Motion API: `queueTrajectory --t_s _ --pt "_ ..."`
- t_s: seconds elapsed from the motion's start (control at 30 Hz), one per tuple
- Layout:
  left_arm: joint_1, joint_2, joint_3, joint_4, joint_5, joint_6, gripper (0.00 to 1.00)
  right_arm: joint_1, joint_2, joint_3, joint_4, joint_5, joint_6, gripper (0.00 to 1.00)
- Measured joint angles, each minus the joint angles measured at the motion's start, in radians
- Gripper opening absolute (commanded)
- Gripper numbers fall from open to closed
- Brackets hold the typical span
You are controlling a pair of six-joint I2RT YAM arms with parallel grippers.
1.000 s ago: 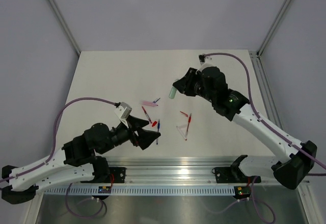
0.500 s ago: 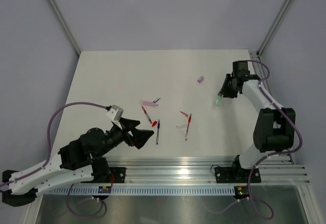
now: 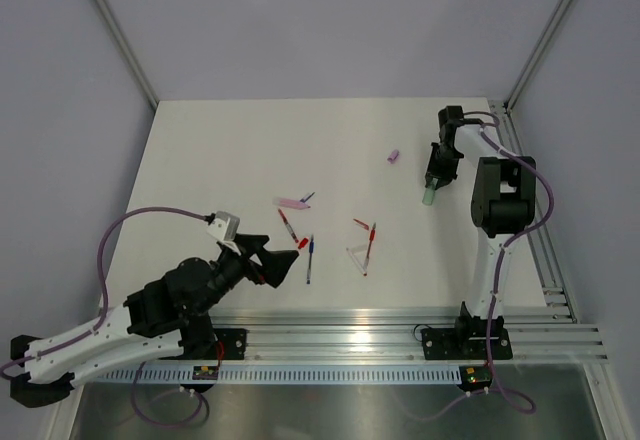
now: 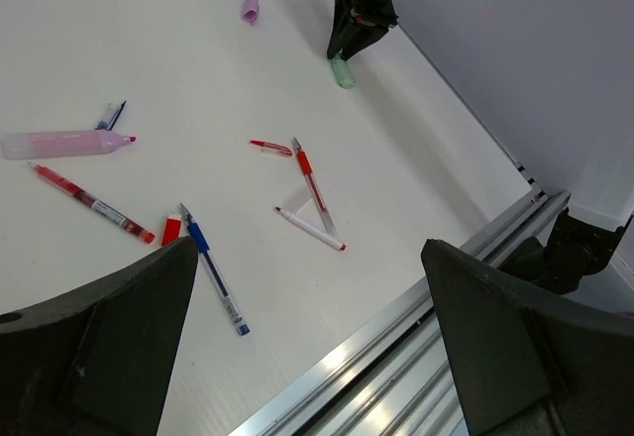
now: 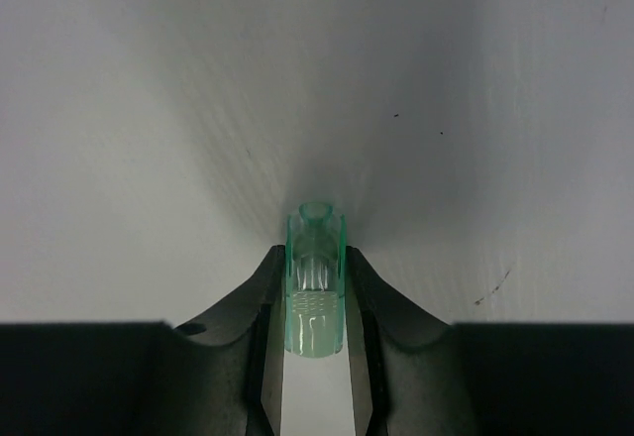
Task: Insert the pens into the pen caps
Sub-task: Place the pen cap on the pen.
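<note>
My right gripper (image 3: 431,184) is at the table's far right, shut on a thick green pen (image 3: 428,198) whose end points down at the white table; it also shows in the right wrist view (image 5: 316,277) and the left wrist view (image 4: 343,71). My left gripper (image 3: 278,257) is open and empty, above the table's near edge. Before it lie a blue pen (image 4: 213,277), a red cap (image 4: 171,229), a red pen (image 4: 94,203), a thick pink pen (image 4: 59,144) and two thin crossed pens (image 4: 312,198). A lilac cap (image 4: 250,8) lies alone, left of the green pen.
A small blue piece (image 4: 109,116) lies by the pink pen's end and a short red piece (image 4: 269,146) near the crossed pens. The aluminium rail (image 4: 416,347) runs along the table's near edge. A frame post (image 3: 530,60) stands behind the right arm.
My right arm has swung from the table's middle to its far right edge, carrying the green pen. The lilac cap is now uncovered. My left gripper has drawn back slightly, still open.
</note>
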Motion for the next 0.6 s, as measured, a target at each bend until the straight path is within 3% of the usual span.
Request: queueTrajectory --t_s 0.1,0.23,0.43,0.6 --pt "0.000 0.000 -0.008 0.012 -0.024 0.006 0.99 0.000 0.013 0.017 -0.026 0.000 -0.005 0.37" --pt "0.000 0.000 -0.034 0.034 -0.042 0.011 0.99 0.000 0.013 0.022 -0.044 0.000 -0.012 0.44" --pt "0.000 0.001 -0.041 0.033 -0.047 0.014 0.99 0.000 -0.035 -0.014 -0.031 -0.030 -0.014 0.46" --pt "0.000 0.011 -0.040 0.030 -0.047 0.013 0.99 0.026 -0.257 -0.150 0.035 -0.063 -0.004 0.45"
